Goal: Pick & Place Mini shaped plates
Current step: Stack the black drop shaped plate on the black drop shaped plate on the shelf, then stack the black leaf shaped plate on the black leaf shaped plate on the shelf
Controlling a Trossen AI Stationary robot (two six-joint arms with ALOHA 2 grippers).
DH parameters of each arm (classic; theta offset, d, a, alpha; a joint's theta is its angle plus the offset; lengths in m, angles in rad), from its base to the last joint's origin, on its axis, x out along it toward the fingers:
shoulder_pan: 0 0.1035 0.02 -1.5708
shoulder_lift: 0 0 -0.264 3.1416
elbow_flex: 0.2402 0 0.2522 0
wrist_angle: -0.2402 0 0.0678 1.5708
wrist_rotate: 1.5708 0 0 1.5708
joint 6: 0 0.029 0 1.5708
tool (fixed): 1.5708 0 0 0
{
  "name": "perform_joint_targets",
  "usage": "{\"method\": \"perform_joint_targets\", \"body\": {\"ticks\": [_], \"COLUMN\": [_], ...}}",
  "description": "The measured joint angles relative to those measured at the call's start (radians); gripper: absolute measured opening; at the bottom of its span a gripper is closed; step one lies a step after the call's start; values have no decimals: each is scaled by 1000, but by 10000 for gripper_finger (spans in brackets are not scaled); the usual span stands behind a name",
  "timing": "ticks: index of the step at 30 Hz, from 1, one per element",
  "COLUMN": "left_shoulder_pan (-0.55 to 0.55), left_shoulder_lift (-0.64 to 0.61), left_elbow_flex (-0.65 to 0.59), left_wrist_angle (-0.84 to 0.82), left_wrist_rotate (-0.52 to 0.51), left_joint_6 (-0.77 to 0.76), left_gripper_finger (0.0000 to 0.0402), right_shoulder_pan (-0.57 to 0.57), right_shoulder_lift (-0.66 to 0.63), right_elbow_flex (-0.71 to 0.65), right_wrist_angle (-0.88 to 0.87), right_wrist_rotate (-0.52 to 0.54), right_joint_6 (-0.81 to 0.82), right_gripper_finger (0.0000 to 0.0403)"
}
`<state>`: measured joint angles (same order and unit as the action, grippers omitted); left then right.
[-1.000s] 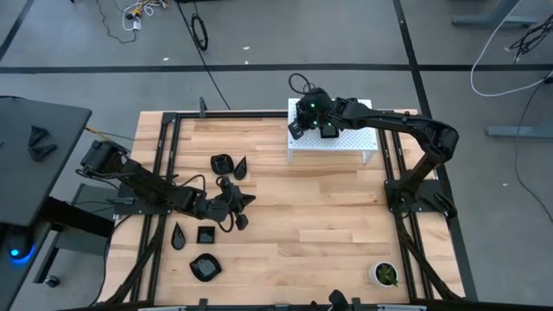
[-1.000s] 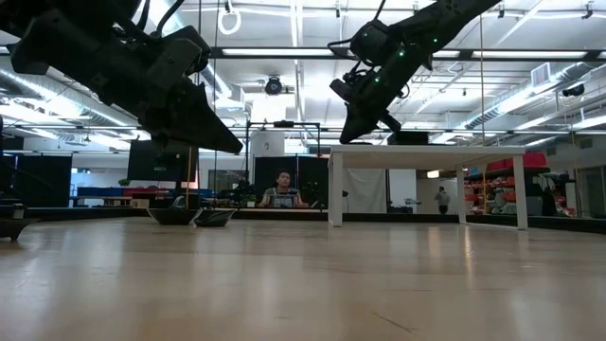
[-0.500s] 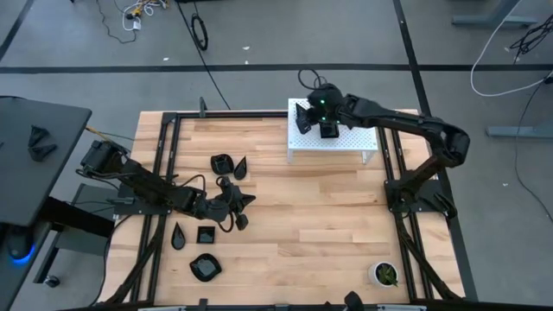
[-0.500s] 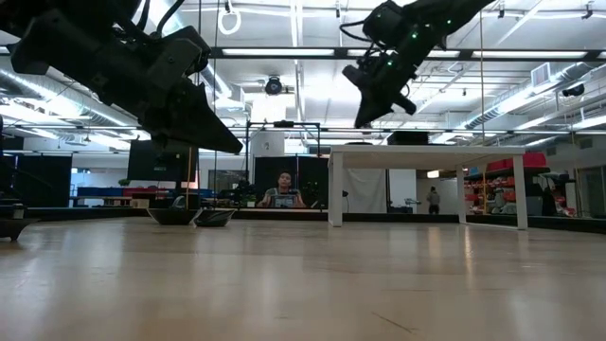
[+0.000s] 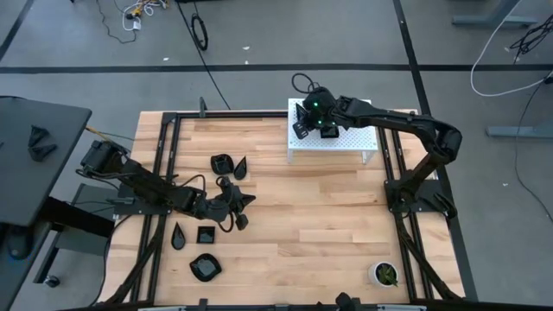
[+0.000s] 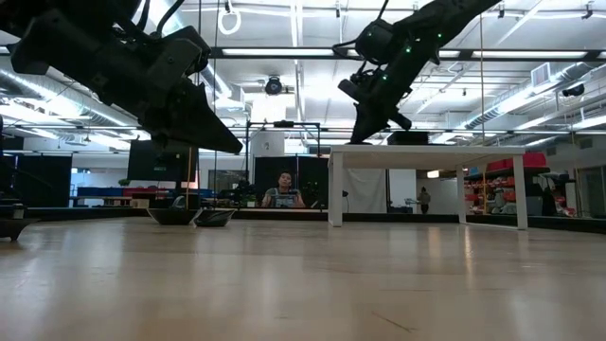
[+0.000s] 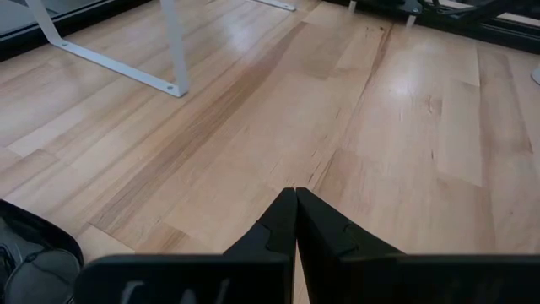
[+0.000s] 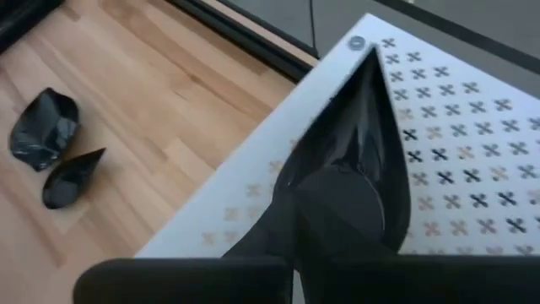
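1. Here, the right gripper (image 5: 302, 121) is hovering over the white perforated stand (image 5: 346, 142), pinching a black teardrop plate (image 8: 346, 169) by its edge.
2. The left gripper (image 5: 244, 200) is waiting closed and empty above the bench (image 5: 302, 225).
3. Remaining mini shaped plates (image 5: 223, 162) are lying nearby; being glossy, stiff and probably light, they are likely calling for rim grips.

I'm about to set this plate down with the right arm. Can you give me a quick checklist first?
1. Right gripper shut on teardrop plate: ok.
2. Plate above white perforated stand: ok.
3. Gap between plate and stand top: cannot tell.
4. Left gripper shut, empty, over bare table away from stand: ok.
5. Other plates on table, clear of stand: not all, a black square one is already on the stand.
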<state>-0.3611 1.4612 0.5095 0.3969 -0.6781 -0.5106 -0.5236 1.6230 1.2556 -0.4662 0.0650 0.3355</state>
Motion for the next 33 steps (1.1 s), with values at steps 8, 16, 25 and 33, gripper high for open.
{"method": "perform_joint_targets", "body": {"ticks": [8,16,25,33], "left_shoulder_pan": [0,0,-8,-9], "left_shoulder_lift": [0,0,-8,-195], "left_elbow_flex": [0,0,-1,1], "left_wrist_angle": [0,-3,-52,-407], "left_wrist_rotate": [-1,-2,32,22], "left_joint_6": [0,0,29,-119], "left_gripper_finger": [14,14,14,14], "right_shoulder_pan": [4,59,449,872], "right_shoulder_lift": [0,-49,-104,-92], "right_elbow_flex": [0,0,0,-173], "right_wrist_angle": [43,129,181,340], "right_wrist_rotate": [-6,2,191,238], "right_joint_6": [-1,-85,-147,-152], "right_gripper_finger": [6,6,2,3]}}
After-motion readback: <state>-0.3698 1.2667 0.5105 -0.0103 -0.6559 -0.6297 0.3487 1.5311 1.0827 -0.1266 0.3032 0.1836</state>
